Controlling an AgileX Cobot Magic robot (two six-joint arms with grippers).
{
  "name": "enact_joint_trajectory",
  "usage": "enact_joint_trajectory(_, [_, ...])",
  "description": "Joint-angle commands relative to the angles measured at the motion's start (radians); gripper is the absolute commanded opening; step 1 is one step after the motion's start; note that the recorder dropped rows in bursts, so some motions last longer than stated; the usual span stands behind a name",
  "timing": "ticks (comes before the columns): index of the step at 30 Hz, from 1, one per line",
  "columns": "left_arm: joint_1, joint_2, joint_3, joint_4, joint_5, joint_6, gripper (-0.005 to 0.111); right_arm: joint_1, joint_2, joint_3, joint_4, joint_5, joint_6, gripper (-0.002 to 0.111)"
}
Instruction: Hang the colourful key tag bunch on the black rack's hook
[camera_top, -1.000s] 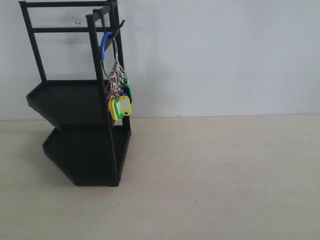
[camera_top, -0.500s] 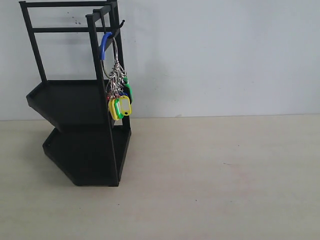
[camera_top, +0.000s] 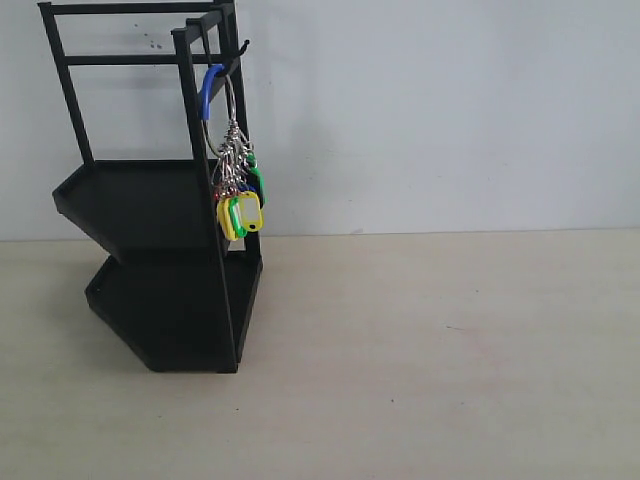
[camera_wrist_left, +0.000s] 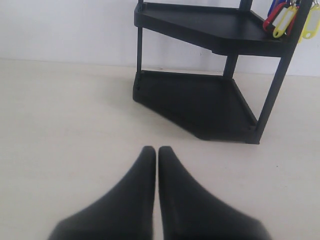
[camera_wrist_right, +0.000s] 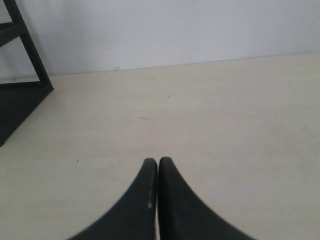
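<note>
The colourful key tag bunch (camera_top: 240, 195) hangs by its blue-sleeved loop from the hook (camera_top: 241, 48) at the top right of the black rack (camera_top: 150, 200). Its yellow and green tags dangle beside the rack's front upright. In the left wrist view the rack (camera_wrist_left: 210, 95) stands ahead, and a few tags (camera_wrist_left: 287, 20) show at the frame's upper edge. My left gripper (camera_wrist_left: 156, 150) is shut with nothing in it, well above the table and well short of the rack. My right gripper (camera_wrist_right: 157, 161) is also shut and empty. Neither gripper appears in the exterior view.
The pale wooden tabletop (camera_top: 450, 350) stretches right of the rack, with a white wall (camera_top: 450, 110) behind it. A corner of the rack (camera_wrist_right: 20, 95) shows in the right wrist view.
</note>
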Motion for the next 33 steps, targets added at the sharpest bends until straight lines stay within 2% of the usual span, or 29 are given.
enact_joint_trajectory(1, [-0.001, -0.002, -0.001, 0.005, -0.008, 0.003, 0.004, 0.003, -0.028, 0.013, -0.01, -0.008, 0.002, 0.0])
enact_joint_trajectory(4, [-0.001, -0.002, -0.001, 0.005, -0.008, 0.003, 0.004, 0.003, -0.028, 0.083, -0.01, -0.143, 0.044, 0.0])
enact_joint_trajectory(11, [-0.001, -0.002, -0.001, 0.005, -0.008, 0.003, 0.004, 0.01, -0.028, 0.083, 0.016, -0.249, 0.076, 0.0])
enact_joint_trajectory(16, [-0.001, -0.002, -0.001, 0.005, -0.008, 0.003, 0.004, 0.01, -0.028, 0.083, 0.065, -0.227, 0.064, 0.0])
enact_joint_trajectory(23, [-0.001, -0.002, -0.001, 0.005, -0.008, 0.003, 0.004, 0.01, -0.028, 0.083, 0.296, -0.183, -0.371, 0.0])
enact_joint_trajectory(28, [-0.001, -0.002, -0.001, 0.005, -0.008, 0.003, 0.004, 0.01, -0.028, 0.083, 0.305, -0.069, -0.378, 0.0])
enact_joint_trajectory(33, [-0.001, -0.002, -0.001, 0.005, -0.008, 0.003, 0.004, 0.01, -0.028, 0.083, 0.305, -0.028, -0.353, 0.0])
